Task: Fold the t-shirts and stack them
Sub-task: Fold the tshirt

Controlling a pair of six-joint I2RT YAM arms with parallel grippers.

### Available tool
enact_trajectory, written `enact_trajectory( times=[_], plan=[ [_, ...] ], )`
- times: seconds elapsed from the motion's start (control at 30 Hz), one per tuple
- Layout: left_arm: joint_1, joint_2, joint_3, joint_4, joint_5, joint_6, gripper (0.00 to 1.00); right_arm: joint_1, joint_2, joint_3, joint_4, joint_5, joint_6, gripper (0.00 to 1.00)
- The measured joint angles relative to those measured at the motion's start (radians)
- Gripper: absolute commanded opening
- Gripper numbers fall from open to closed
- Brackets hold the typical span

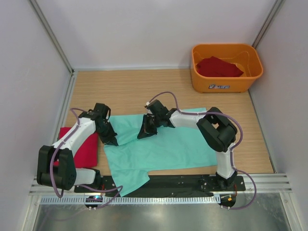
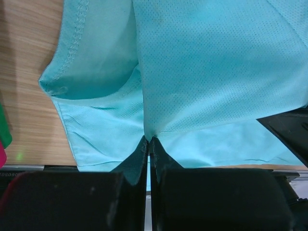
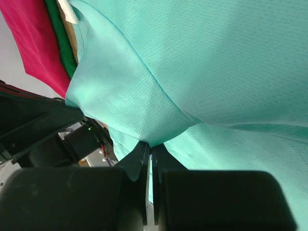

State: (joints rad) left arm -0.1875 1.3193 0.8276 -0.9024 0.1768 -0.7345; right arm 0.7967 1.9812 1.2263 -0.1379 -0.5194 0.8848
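A mint-green t-shirt [image 1: 168, 147] lies spread on the wooden table, its left part lifted into a fold. My left gripper [image 1: 109, 139] is shut on the mint-green t-shirt's cloth [image 2: 202, 72] at the left edge; the pinched cloth shows between the fingertips [image 2: 142, 147]. My right gripper [image 1: 146, 132] is shut on the same t-shirt [image 3: 202, 72] near its top middle, a fold of it caught at the tips. A folded deep red t-shirt [image 1: 79, 147] lies at the left, partly under my left arm. Another red t-shirt [image 1: 219, 66] sits in the orange tub.
An orange plastic tub [image 1: 226, 83] stands at the back right corner. White walls close the table on three sides. A black base rail [image 1: 183, 182] runs along the near edge, with a sleeve of the mint-green shirt hanging over it. Red and green cloth edges [image 3: 43, 38] show beside the shirt.
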Motion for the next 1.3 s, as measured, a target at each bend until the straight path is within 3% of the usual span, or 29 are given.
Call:
enact_trajectory(
  times=[0.13, 0.2, 0.23, 0.27, 0.3, 0.33, 0.47, 0.6, 0.73, 0.83, 0.93, 1.0, 1.03, 1.1, 1.3],
  plan=[
    [0.000, 0.000, -0.003, -0.010, -0.010, -0.022, 0.00, 0.000, 0.000, -0.004, -0.007, -0.015, -0.005, 0.12],
    [0.000, 0.000, -0.003, -0.018, -0.022, -0.030, 0.02, 0.000, 0.001, -0.005, -0.014, -0.023, -0.011, 0.21],
    [0.000, -0.002, -0.003, -0.024, -0.029, -0.036, 0.09, 0.000, 0.002, -0.005, -0.019, -0.026, -0.018, 0.25],
    [0.000, -0.005, -0.001, -0.034, -0.037, -0.041, 0.24, -0.002, 0.002, -0.005, -0.027, -0.026, -0.024, 0.32],
    [0.000, -0.009, 0.002, -0.045, -0.044, -0.039, 0.29, -0.007, 0.002, -0.005, -0.037, -0.026, -0.031, 0.35],
    [0.000, -0.016, 0.007, -0.060, -0.052, -0.045, 0.44, -0.011, 0.002, -0.005, -0.050, -0.027, -0.043, 0.38],
    [0.000, -0.056, 0.064, -0.113, -0.082, -0.043, 0.74, -0.057, -0.021, -0.005, -0.141, -0.019, -0.108, 0.46],
    [0.019, -0.075, 0.184, -0.143, -0.130, -0.025, 0.75, -0.166, -0.135, -0.013, -0.250, 0.043, -0.203, 0.51],
    [0.061, -0.014, 0.290, -0.087, -0.161, 0.022, 0.53, -0.342, -0.311, -0.051, -0.294, 0.135, -0.286, 0.54],
    [0.097, 0.127, 0.369, -0.019, -0.160, 0.065, 0.42, -0.496, -0.393, -0.082, -0.280, 0.227, -0.340, 0.61],
    [0.139, 0.328, 0.454, 0.043, -0.146, 0.102, 0.36, -0.615, -0.405, -0.122, -0.244, 0.323, -0.388, 0.61],
    [0.161, 0.430, 0.495, 0.065, -0.130, 0.119, 0.41, -0.660, -0.392, -0.145, -0.231, 0.363, -0.412, 0.62],
    [0.170, 0.478, 0.510, 0.078, -0.127, 0.125, 0.50, -0.678, -0.381, -0.150, -0.230, 0.376, -0.423, 0.62],
    [0.181, 0.533, 0.528, 0.078, -0.124, 0.141, 0.57, -0.700, -0.351, -0.149, -0.223, 0.405, -0.447, 0.63],
    [0.182, 0.562, 0.563, 0.074, -0.124, 0.152, 0.59, -0.738, -0.289, -0.143, -0.222, 0.468, -0.495, 0.63]
  ],
)
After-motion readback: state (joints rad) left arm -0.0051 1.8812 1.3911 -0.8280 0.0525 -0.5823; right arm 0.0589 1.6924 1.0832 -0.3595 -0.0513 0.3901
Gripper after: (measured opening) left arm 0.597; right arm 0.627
